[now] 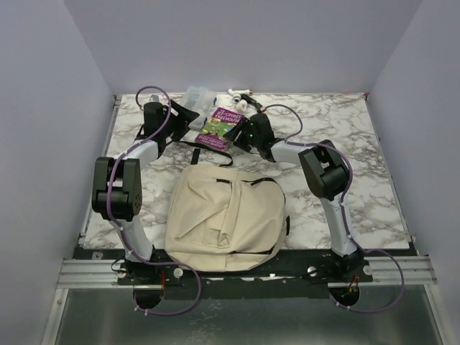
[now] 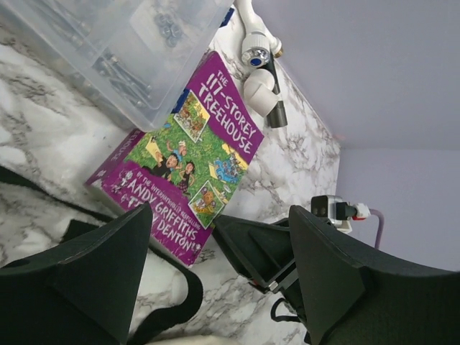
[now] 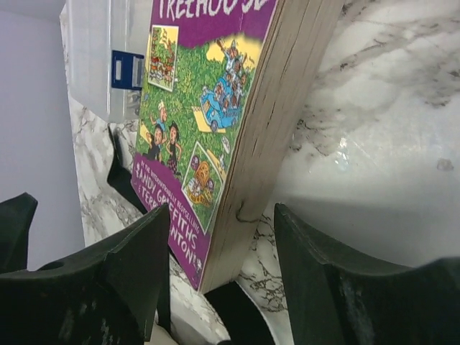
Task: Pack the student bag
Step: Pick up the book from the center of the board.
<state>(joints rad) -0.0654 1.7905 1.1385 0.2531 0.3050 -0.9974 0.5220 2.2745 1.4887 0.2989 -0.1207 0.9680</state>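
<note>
1. Top external: the student bag (image 1: 225,215) lies flat at the middle of the near edge of the table (image 1: 345,180). Its contents are not visible. The book (image 1: 219,127) lies outside the bag, near the far edge, so the step in hand is judged to be book pickup.
2. Left wrist: the left end effector (image 2: 219,215) is wide open and empty above the book's corner. The adjacent clear box (image 2: 122,50) holds small metal parts.
3. Right wrist: the right end effector (image 3: 221,215) is partly open. Its jaws straddle the book's page edge, with no visible clamping. The next move calls for a firm grip, a lift, and an opened bag.

Marble table (image 1: 345,136) | near edge, centre: student bag (image 1: 223,215) | far edge, centre: purple book (image 1: 219,128), clear box (image 1: 198,97), white fittings (image 1: 241,92)
</note>
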